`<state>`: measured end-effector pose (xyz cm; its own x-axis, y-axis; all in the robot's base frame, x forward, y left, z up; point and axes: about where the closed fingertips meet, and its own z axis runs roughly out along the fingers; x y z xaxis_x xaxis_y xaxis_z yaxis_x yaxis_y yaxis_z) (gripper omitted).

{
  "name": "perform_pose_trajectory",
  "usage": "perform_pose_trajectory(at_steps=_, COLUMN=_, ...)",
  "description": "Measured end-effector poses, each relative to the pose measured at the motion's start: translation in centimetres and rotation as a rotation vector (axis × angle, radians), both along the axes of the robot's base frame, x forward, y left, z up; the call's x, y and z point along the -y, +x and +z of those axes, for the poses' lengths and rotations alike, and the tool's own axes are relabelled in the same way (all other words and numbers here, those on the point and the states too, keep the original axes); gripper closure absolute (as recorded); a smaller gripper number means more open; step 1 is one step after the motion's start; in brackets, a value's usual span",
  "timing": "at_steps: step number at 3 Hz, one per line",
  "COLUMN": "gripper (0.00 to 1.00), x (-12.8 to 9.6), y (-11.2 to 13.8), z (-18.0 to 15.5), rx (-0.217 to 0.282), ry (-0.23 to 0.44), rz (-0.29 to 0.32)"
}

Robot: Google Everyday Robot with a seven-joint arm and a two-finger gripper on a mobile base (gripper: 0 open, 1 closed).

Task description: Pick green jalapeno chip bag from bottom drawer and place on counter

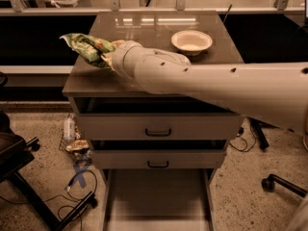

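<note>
Over the left edge of the tabletop [91, 83], toward its front corner, the end effector [107, 57] is releasing the bag [84, 46]. The bag sticks out leftward from it, long axis left-right, seemingly past the edge. Setting it down likely needs no shift, just further opening, short of the bowl [191, 41] near the back right corner.

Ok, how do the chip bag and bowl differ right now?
The green jalapeno chip bag is crinkled and green; the white bowl is smooth and round. The bag is being released by the gripper over the left edge of the counter; the bowl sits on it, untouched. Both are similar in size.
</note>
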<state>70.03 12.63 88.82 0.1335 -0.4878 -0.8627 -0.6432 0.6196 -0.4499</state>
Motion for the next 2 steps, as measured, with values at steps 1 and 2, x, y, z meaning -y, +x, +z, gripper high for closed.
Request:
perform_pose_trajectory(at_steps=1, gripper=0.31, x=-0.09, y=-0.08, z=0.21, rx=0.003, ry=0.001, rz=0.001)
perform_pose_trajectory(at_steps=2, gripper=0.08, x=-0.21, y=-0.17, z=0.45, rx=0.006, ry=0.002, rz=0.003)
